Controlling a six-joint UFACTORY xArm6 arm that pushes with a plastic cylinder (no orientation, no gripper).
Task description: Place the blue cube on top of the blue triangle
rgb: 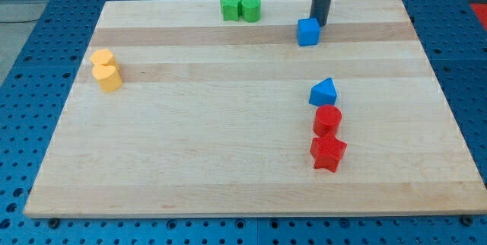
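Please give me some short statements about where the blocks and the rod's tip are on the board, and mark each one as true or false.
1. My tip is just to the view's upper right of the blue cube. True.
2. The blue cube touches the blue triangle. False: bare board lies between them, and the cube is nearer the view's top.
3. Two red blocks lie below the blue triangle in the view: a red cylinder and a red star. True.
4. The two green blocks are at the view's bottom edge. False: they are near the view's top edge.
5. The two yellow blocks are on the view's left side. True.
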